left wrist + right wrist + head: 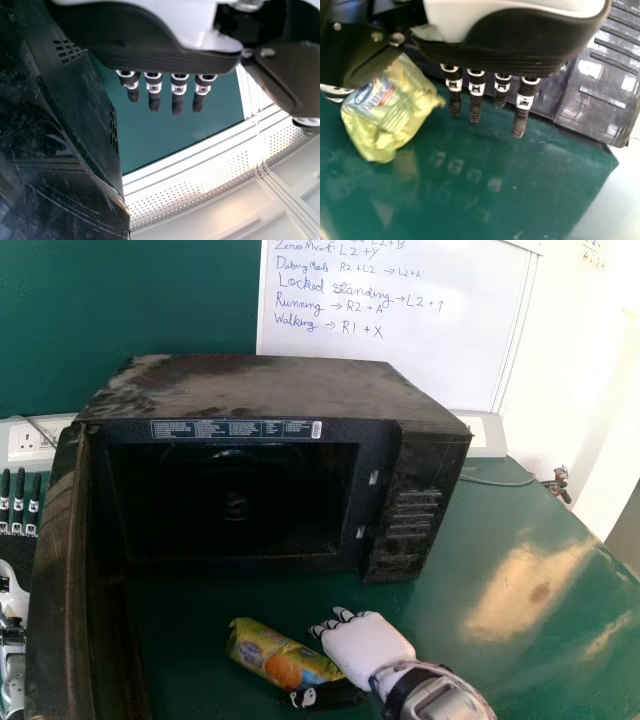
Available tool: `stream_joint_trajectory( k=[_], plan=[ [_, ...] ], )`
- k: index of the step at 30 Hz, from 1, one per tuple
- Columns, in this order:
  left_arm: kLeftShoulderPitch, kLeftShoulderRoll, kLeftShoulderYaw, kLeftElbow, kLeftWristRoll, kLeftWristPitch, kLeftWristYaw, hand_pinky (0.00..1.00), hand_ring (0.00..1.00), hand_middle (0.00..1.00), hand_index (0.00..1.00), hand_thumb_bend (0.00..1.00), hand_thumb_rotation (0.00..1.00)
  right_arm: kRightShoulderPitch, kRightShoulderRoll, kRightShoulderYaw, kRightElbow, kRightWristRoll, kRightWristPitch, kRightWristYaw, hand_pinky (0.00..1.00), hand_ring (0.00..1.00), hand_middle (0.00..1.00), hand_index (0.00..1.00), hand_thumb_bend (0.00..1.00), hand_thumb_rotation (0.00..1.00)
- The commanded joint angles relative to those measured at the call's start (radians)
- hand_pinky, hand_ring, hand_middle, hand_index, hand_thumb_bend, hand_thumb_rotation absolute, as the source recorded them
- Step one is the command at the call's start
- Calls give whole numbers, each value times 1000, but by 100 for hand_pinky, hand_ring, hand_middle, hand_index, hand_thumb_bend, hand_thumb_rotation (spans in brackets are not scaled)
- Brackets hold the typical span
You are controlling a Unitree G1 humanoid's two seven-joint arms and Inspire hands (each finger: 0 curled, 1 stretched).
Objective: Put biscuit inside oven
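The right arm (436,700) enters the head view from the bottom edge, its right hand (365,644) open, thumb apart from the extended fingers. The left hand (19,502), fingers straight, stands upright at the left edge.

Glare brightens the table (530,670); shadow darkens the oven (280,390).

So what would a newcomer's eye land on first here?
Most likely the big dark oven in the middle of the head view, its door standing open on the left. Next, the bright yellow biscuit packet lying on the green table in front of it, with the white right robot hand close by, its fingers open. Behind, handwriting on the whiteboard draws the eye too.
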Motion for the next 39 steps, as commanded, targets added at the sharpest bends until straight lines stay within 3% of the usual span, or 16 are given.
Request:
stream_joint_trajectory(
  k=[1, 8, 14, 18, 23, 31, 39],
  plan=[
    [41, -34, -5, 46, 1, 9, -11, 0, 0, 100, 100, 47, 100, 11, -2, 9, 10, -25, -11, -5, 71, 85, 87, 87, 91, 35],
    [41, -37, -6, 43, 7, -2, -3, 0, 0, 100, 100, 46, 100, 19, -2, 18, 17, -80, -27, -31, 65, 79, 82, 83, 70, 26],
    [42, -34, -6, 44, 3, 7, -8, 0, 0, 100, 100, 46, 100, 24, -5, 21, 20, -107, -40, -44, 62, 75, 79, 81, 71, 21],
    [42, -34, -7, 46, 7, 2, -10, 0, 0, 100, 100, 46, 100, 17, -4, 24, 22, -121, -45, -33, 63, 76, 80, 82, 71, 24],
    [37, -30, -3, 54, -5, 20, -14, 0, 0, 100, 100, 46, 100, 10, 0, 22, 21, -110, -49, -13, 65, 78, 82, 83, 83, 30],
    [38, -33, -4, 52, 1, 10, -9, 0, 0, 100, 100, 46, 100, 16, 10, 15, 24, -100, -39, -11, 65, 75, 77, 78, 69, 24],
    [40, -35, -5, 43, 2, 9, -2, 0, 0, 100, 100, 46, 100, 27, 25, 6, 28, -96, -25, -30, 63, 70, 72, 72, 74, 15]
  ],
)
